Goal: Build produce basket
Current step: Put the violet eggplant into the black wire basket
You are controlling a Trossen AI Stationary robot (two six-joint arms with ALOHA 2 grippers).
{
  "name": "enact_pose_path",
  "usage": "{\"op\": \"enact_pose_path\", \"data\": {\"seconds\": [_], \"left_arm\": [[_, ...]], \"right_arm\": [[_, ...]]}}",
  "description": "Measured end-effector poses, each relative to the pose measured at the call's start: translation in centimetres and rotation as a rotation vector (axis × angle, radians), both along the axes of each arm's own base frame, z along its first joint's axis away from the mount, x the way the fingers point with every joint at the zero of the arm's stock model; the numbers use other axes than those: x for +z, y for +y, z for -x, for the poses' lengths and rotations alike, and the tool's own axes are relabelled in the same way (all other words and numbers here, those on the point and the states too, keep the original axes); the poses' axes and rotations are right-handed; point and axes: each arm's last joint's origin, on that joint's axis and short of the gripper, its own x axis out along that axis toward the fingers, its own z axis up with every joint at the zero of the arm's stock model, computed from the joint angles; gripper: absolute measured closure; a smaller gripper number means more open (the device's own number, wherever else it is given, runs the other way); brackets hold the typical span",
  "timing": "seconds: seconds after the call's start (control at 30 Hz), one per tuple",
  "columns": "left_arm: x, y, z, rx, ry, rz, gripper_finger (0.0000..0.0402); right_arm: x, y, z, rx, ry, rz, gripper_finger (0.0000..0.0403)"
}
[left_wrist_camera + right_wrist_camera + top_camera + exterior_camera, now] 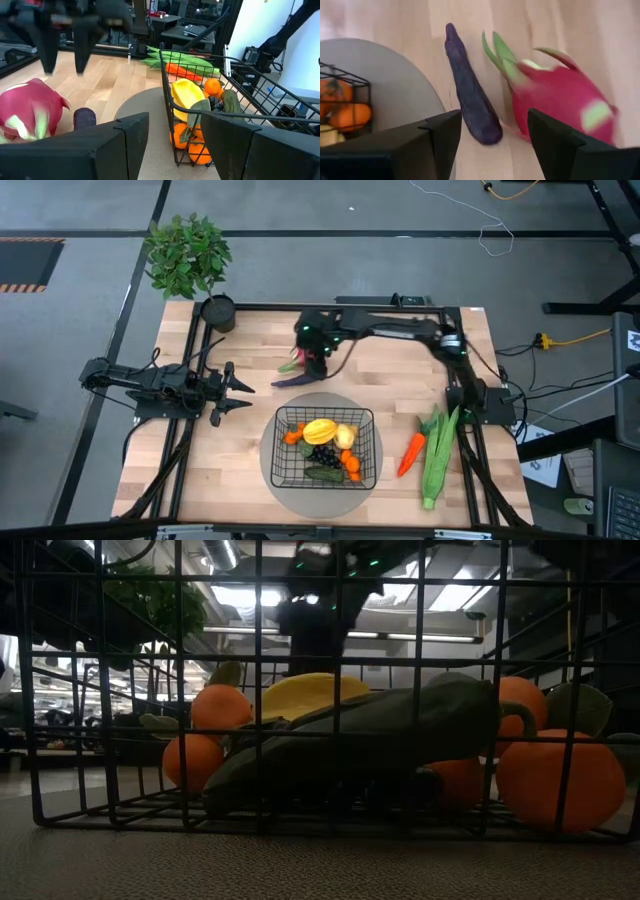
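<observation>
Above the table's far side, the right gripper [490, 150] hangs open over the dragon fruit [560, 100] beside the eggplant [470, 100], not yet lined up to straddle the fruit squarely before closing, basket [322, 446] nearby.

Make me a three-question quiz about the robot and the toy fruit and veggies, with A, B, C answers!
1. Where does the eggplant lie?
A. in the basket
B. on the table beside the dragon fruit
C. in the plant pot

2. What colour is the carrot lying outside the basket?
A. orange
B. blue
C. white

3. How is the right gripper?
A. shut on the carrot
B. shut on the eggplant
C. open, holding nothing

Answers: 1 B, the right wrist view shows the two side by side on bare wood. 2 A, it shows orange in the high view. 3 C, its fingers stand apart above the eggplant and dragon fruit.
</observation>
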Motion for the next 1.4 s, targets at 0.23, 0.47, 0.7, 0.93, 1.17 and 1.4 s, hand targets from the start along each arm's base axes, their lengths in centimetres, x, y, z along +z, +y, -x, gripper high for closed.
{"op": "enact_pose_path", "data": {"seconds": [0.23,0.47,0.7,0.93,1.17,1.4], "left_arm": [[0.0,0.0,0.0,0.0,0.0,0.0,0.0232],[0.0,0.0,0.0,0.0,0.0,0.0,0.0232],[0.0,0.0,0.0,0.0,0.0,0.0,0.0232],[0.0,0.0,0.0,0.0,0.0,0.0,0.0232],[0.0,0.0,0.0,0.0,0.0,0.0,0.0232],[0.0,0.0,0.0,0.001,0.0,0.0,0.0232]], "right_arm": [[-2.8,1.4,-4.5,0.045,0.028,0.026,0.0188],[-6.2,3.6,-6.1,0.107,0.149,0.225,0.0188],[-8.4,4.5,-6.7,0.129,0.179,0.229,0.0188],[-10.1,4.4,-6.6,0.126,0.237,0.228,0.0188],[-10.3,4.4,-6.7,0.122,0.234,0.223,0.0229],[-9.6,4.6,-6.8,0.091,0.237,0.204,0.0327]]}}
